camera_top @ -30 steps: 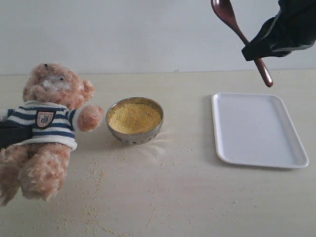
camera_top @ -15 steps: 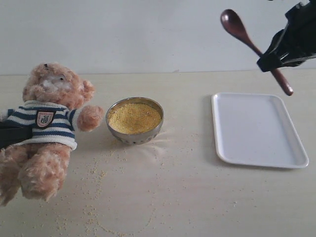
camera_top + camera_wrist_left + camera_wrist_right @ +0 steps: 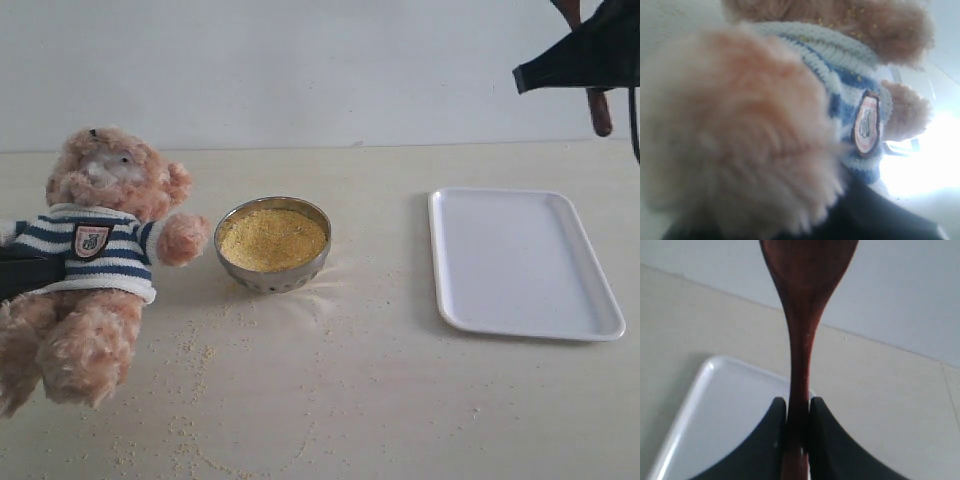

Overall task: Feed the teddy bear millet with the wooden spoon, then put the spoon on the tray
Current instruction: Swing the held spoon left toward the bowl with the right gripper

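The teddy bear (image 3: 95,240) leans at the table's left, its striped sweater and badge (image 3: 866,122) filling the left wrist view. My left gripper (image 3: 18,272) shows as a dark shape at the bear's side, shut on its body; fur hides most of the jaws. The millet (image 3: 272,238) is heaped in the metal bowl (image 3: 275,280) beside the bear's paw. My right gripper (image 3: 575,62) hangs high at the top right, shut on the wooden spoon's (image 3: 800,335) handle. Only part of the spoon shows in the exterior view. The white tray (image 3: 525,262) lies below it.
Stray millet grains (image 3: 190,400) are scattered over the pale table in front of the bear and round the bowl. A light wall stands behind the table. The tray's far corner (image 3: 715,390) shows under the right gripper (image 3: 797,407).
My right gripper has risen and moved right with the spoon, which has turned more upright; the spoon's bowl has left the top of the exterior view. The bear and left gripper have not moved.
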`<action>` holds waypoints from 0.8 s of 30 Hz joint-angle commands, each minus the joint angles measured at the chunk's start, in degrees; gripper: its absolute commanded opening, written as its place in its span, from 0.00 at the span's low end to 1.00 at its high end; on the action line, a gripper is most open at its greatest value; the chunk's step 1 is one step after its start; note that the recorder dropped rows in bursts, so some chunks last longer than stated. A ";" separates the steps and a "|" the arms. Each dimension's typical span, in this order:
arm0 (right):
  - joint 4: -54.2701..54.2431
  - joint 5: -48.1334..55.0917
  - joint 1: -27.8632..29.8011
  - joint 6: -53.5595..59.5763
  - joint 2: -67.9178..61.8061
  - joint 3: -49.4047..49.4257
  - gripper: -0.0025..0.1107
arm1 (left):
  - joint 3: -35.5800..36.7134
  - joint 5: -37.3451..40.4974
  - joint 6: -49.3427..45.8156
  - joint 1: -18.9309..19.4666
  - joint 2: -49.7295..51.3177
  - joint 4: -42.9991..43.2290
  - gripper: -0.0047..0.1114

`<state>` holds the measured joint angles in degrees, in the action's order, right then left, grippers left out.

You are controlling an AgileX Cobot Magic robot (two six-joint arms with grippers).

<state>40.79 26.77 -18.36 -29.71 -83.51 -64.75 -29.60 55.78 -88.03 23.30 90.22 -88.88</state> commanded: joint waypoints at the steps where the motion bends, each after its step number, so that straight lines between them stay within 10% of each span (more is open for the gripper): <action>1: 17.41 -11.16 -2.20 -27.42 0.55 3.50 0.02 | -0.06 1.06 -0.32 0.12 -0.09 -1.31 0.08; 9: 46.75 -34.65 -2.21 -75.33 0.55 7.77 0.02 | -0.06 1.06 -0.32 0.12 -0.09 -1.31 0.08; 18: 53.27 -48.02 -2.21 -73.64 0.55 8.18 0.02 | -0.06 0.96 -0.32 0.12 -0.09 -1.31 0.08; 24: 53.27 -58.81 -2.21 -48.40 0.55 8.18 0.02 | -0.06 0.96 -0.32 0.12 -0.09 -1.31 0.08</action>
<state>93.70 -25.73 -20.57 -88.51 -83.51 -56.67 -29.60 55.78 -88.03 23.30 90.22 -88.88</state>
